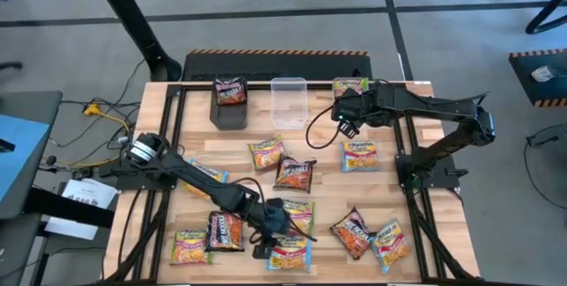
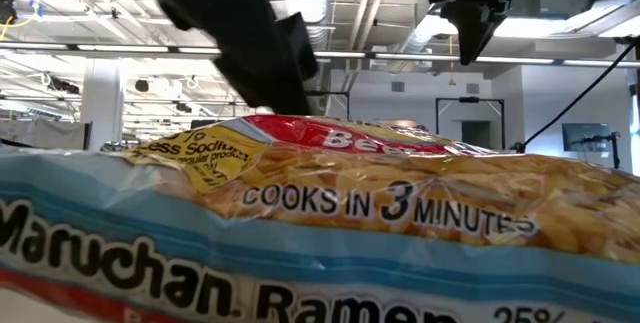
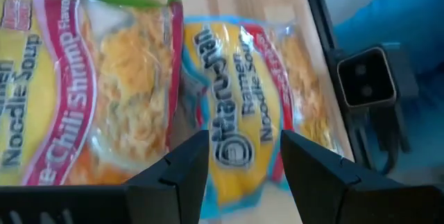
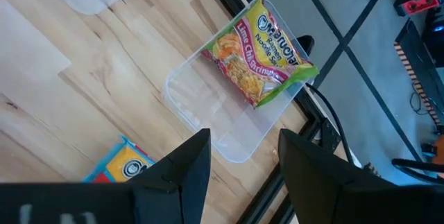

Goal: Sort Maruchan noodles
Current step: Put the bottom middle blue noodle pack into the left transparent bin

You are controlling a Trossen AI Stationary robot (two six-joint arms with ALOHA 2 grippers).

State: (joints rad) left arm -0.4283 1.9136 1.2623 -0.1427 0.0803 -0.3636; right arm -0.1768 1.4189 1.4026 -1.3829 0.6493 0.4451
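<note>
Several Maruchan noodle packets lie flat on the wooden table (image 1: 319, 189). My left gripper (image 3: 243, 161) hangs open near the table's front edge, just above a blue-edged packet (image 3: 243, 113). Beside that packet lies a green-edged Lime Chili Shrimp packet (image 3: 90, 78). In the high view this gripper (image 1: 273, 231) is by the blue-edged packet (image 1: 290, 252). My right gripper (image 4: 243, 161) is open, high over the far right, above a clear tub (image 4: 208, 113) that holds a green-edged packet (image 4: 260, 57). One maroon packet (image 1: 230, 89) lies on a black box (image 1: 229, 113).
A second clear tub (image 1: 288, 100) stands at the far middle. Loose packets lie at the centre (image 1: 295, 173), front left (image 1: 190, 246) and front right (image 1: 390, 242). Black frame rails (image 1: 403, 158) run along the table's sides. A blue-edged packet (image 2: 300, 243) fills the low view.
</note>
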